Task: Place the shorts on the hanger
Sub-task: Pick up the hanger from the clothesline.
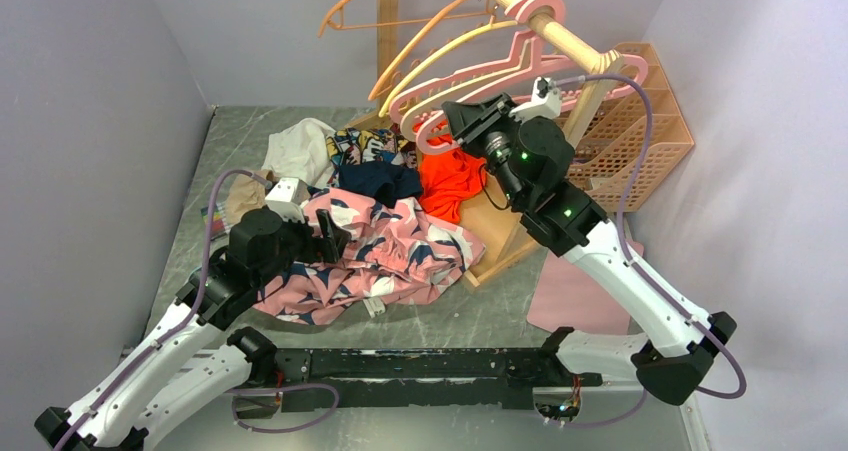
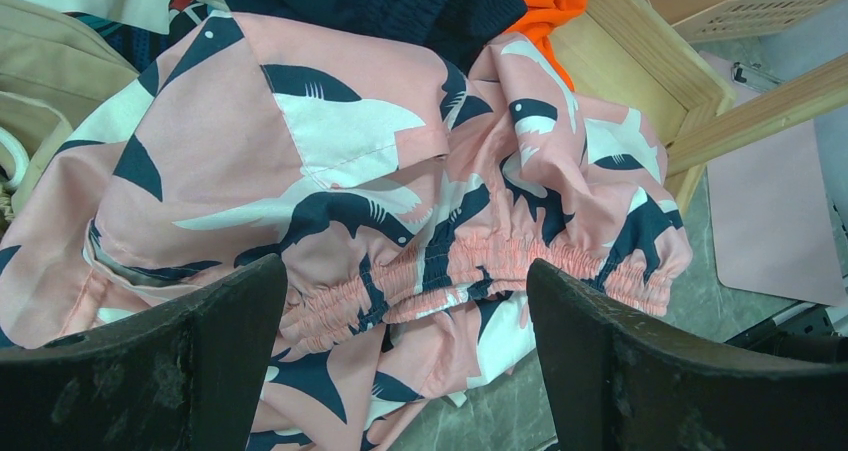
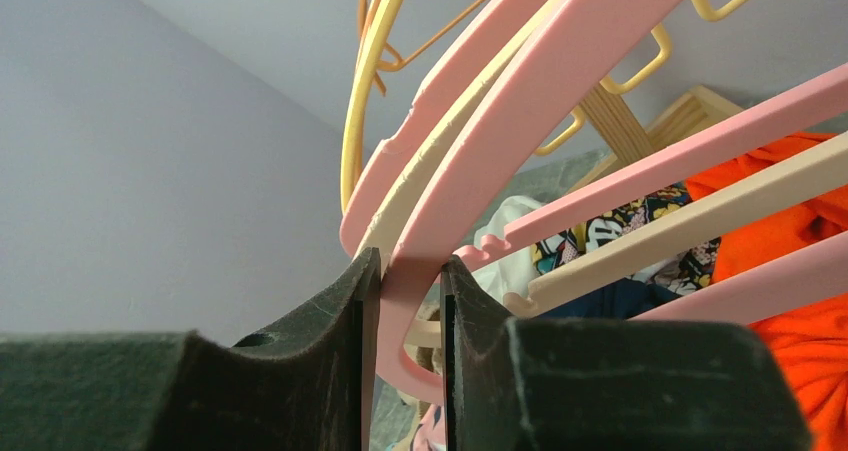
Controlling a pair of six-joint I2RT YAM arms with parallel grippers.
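Note:
The pink shorts (image 1: 385, 251) with navy-and-white print lie crumpled on the table in front of the rack. In the left wrist view the shorts (image 2: 400, 201) fill the frame, gathered waistband (image 2: 500, 266) between the fingers. My left gripper (image 1: 328, 236) is open well above their left part, holding nothing. The pink hanger (image 1: 480, 81) hangs by its hook from the wooden rail (image 1: 540, 21). My right gripper (image 1: 452, 121) is shut on the hanger's left arm end; the right wrist view shows the pink hanger (image 3: 520, 121) pinched between the fingers (image 3: 350, 311).
Orange hangers (image 1: 400, 11) and a yellow hanger (image 1: 440, 56) hang on the same rail. An orange-red garment (image 1: 450, 181), a navy garment (image 1: 378, 181) and white and printed clothes (image 1: 300, 146) lie behind the shorts. A plastic basket (image 1: 640, 121) stands at right; a pink mat (image 1: 575, 296) lies on the table.

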